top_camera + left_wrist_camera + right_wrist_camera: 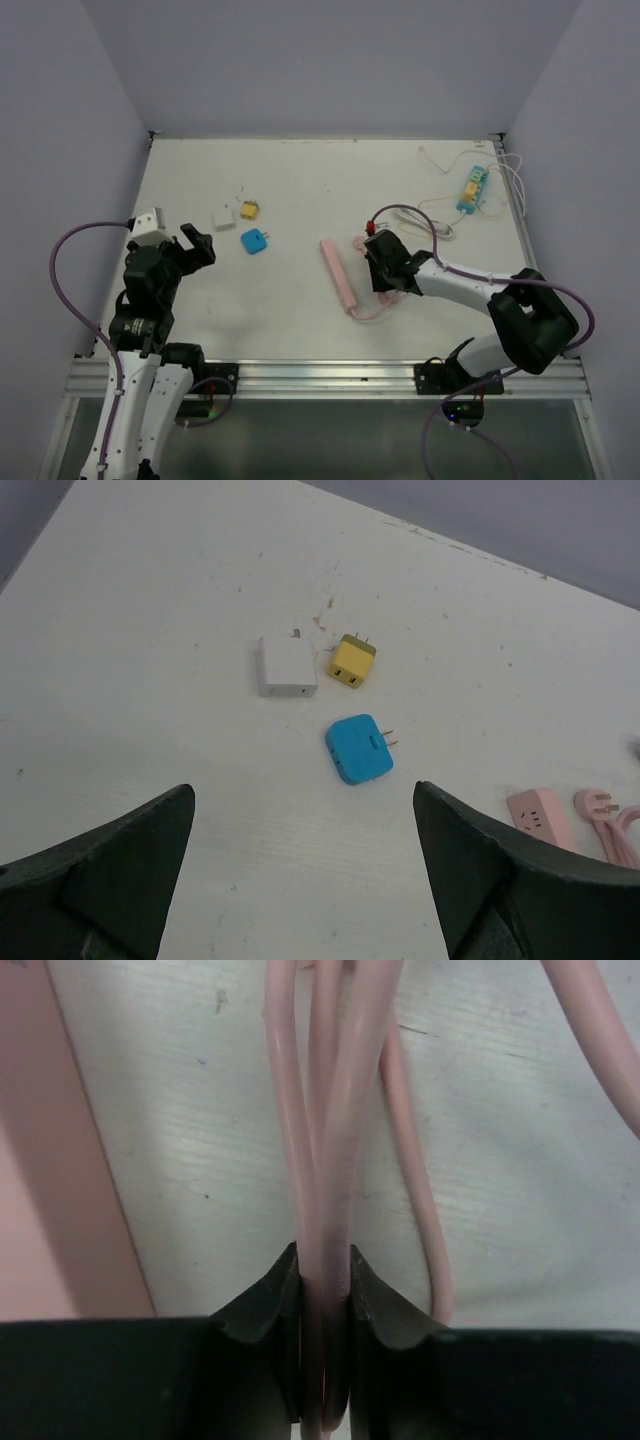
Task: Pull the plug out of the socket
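- white table (300,330): flat work surface carrying everything listed below.
- long pink plastic power strip (338,273): lies flat near the middle of the table, just left of the right gripper.
- pink rubber cable (330,1110): several strands run side by side on the table next to the strip, and a loop curls out at the strip's near end.
- pink flat-pronged plug (597,802): lies on the table just beside one end of the strip, prongs exposed.
- right gripper (325,1280): down at the table surface, fingers drawn nearly together and pinching a bundle of the cable strands.
- left gripper (303,815): raised over the left side of the table, jaws wide apart, holding nothing.
- white square adapter (287,665), small yellow adapter (352,661) and blue square adapter (359,749): lie close together on the table beyond the left gripper, none touching another.
- teal power strip with yellow sockets (472,188): lies in the far right corner with a thin white cord (440,165) around it.
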`<action>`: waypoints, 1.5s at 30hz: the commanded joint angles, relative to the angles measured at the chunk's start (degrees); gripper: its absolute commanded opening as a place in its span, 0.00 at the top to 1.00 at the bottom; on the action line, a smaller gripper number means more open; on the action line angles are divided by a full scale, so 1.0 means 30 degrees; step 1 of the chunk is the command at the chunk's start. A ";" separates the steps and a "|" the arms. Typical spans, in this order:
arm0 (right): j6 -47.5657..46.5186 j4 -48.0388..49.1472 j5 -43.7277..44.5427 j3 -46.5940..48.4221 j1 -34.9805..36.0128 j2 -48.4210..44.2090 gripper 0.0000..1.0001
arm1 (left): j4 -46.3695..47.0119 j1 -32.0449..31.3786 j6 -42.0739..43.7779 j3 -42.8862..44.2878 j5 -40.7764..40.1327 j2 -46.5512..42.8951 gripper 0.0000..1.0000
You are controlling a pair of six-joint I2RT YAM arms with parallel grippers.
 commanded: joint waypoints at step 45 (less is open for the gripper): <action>0.2406 -0.3070 0.0516 1.6118 0.8768 0.6784 0.21 | 0.0659 -0.0090 0.0000 0.0045 -0.1371 0.0036 0.07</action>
